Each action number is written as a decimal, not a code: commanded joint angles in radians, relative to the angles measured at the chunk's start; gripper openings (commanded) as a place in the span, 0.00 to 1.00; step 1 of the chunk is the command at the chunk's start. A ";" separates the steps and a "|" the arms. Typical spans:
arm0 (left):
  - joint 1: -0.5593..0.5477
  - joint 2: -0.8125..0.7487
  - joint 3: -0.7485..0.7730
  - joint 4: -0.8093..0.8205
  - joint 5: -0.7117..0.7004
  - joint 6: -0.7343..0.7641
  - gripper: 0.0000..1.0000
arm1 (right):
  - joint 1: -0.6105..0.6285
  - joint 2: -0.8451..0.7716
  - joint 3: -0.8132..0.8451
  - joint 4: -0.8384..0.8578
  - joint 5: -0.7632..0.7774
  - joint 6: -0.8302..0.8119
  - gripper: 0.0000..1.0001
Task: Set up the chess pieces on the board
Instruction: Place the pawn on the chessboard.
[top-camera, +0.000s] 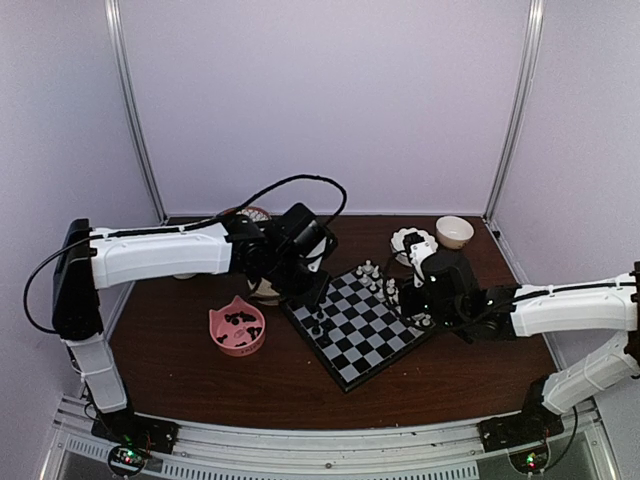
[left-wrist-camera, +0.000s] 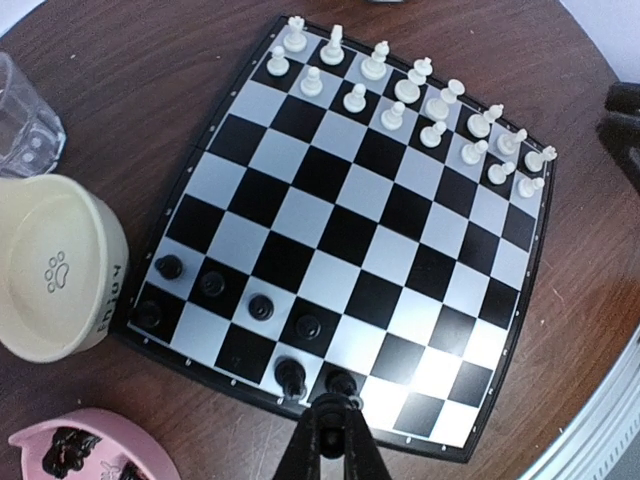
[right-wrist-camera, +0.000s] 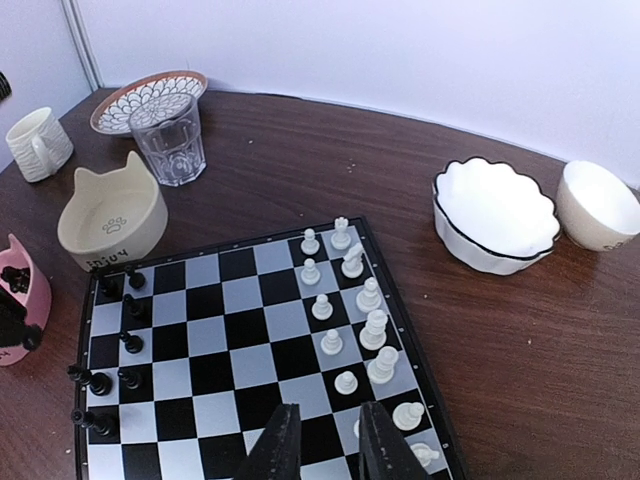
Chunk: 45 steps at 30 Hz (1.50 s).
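Note:
The board lies at an angle in the middle of the table. Several black chess pieces stand along its near-left edge in the left wrist view, and white chessmen fill the two far rows. My left gripper hangs over the board's near edge, its fingers closed round the top of a black chess piece that is lifted clear of the board. My right gripper is open and empty, above the board next to the white rows.
A pink cat-shaped bowl holding more black pieces sits left of the board. A cream cat bowl and a glass stand beside it. A white scalloped bowl, a small cream bowl, a patterned plate and a mug are behind.

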 joint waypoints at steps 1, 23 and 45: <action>-0.020 0.110 0.125 -0.075 0.038 0.056 0.02 | -0.013 -0.073 -0.057 0.048 0.079 0.050 0.23; -0.026 0.373 0.363 -0.158 0.147 0.078 0.05 | -0.044 -0.178 -0.128 0.062 0.120 0.093 0.24; -0.026 0.345 0.415 -0.227 0.114 0.079 0.20 | -0.054 -0.147 -0.111 0.085 -0.019 0.050 0.24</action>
